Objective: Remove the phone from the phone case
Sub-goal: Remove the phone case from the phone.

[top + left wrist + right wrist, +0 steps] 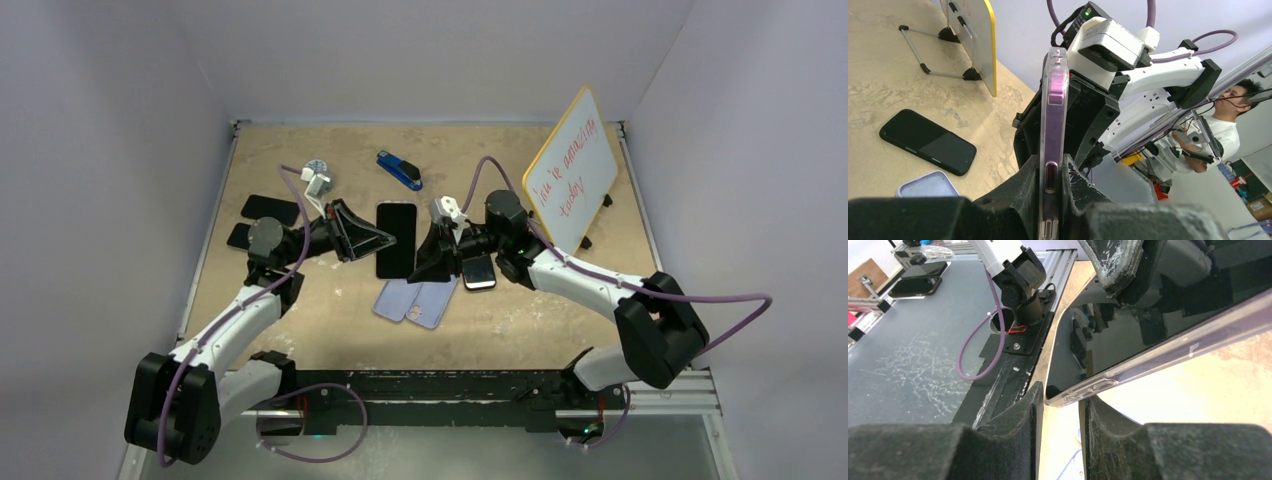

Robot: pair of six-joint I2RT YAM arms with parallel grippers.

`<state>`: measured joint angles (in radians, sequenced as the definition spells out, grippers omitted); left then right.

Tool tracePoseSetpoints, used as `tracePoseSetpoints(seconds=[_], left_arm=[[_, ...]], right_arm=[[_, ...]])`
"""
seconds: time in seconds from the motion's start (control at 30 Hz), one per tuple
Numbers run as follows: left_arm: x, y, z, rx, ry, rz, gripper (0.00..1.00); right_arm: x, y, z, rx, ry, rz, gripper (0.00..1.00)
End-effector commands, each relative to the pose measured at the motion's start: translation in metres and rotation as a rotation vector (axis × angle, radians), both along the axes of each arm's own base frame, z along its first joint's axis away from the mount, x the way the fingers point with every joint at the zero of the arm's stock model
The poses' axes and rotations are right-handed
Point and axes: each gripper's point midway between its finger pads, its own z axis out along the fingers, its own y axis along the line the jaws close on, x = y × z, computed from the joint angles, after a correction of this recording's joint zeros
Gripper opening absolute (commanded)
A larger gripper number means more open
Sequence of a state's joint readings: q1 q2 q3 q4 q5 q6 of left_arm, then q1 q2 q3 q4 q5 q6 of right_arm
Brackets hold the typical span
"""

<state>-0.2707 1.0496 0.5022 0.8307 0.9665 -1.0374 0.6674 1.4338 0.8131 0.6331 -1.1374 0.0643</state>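
At the middle of the table [300, 320], the phone [396, 238] is held between the two arms, screen facing the overhead camera, inside its clear case [1054, 95]. The left gripper [368, 240] comes in from the left and is clamped on the phone's left long edge. In the left wrist view the phone shows edge-on between the black fingers [1023, 187], which press on both faces around a side button. The right gripper [430, 256] meets the opposite edge, lower down. In its own wrist view one corner of the cased phone sits between its two fingers [1018, 415], which are still closing and do not yet grip the phone. There the phone lies at a slant to the fingers, with much of the dark screen showing.

Just nearer than the held phone, two lilac cases [418, 303] lie side by side on the table. A spare phone [479, 272] lies just beside the right gripper. Two dark phones [268, 209] lie near the table's left edge, well apart from the work. A small blue object [400, 170] lies toward the far edge, and a whiteboard [572, 172] with a yellow rim and red writing stands at the far right
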Motion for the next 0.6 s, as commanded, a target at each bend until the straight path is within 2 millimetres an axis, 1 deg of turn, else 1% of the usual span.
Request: tracePoseSetpoints(seconds=[0.0,0.17,0.33,0.43,0.57], left_arm=[[0.008,0.002,0.028,-0.051,-0.038,0.037,0.0],[0.013,0.001,0.022,-0.053,0.012,0.038,0.0],[0.013,-0.001,0.013,-0.047,0.057,0.025,0.0],[0.013,-0.001,0.007,-0.05,0.087,0.016,0.0],[0.004,-0.002,0.008,-0.066,0.086,-0.018,0.0]], right_arm=[[-0.008,0.004,0.011,0.072,-0.168,0.061,0.25],[-0.007,0.006,0.002,0.052,-0.236,0.055,0.12],[-0.006,0.007,0.005,0.072,-0.326,0.042,0.01],[0.004,0.009,0.008,0.07,-0.392,-0.019,0.0],[0.018,0.012,0.012,0.068,-0.423,-0.082,0.0]])
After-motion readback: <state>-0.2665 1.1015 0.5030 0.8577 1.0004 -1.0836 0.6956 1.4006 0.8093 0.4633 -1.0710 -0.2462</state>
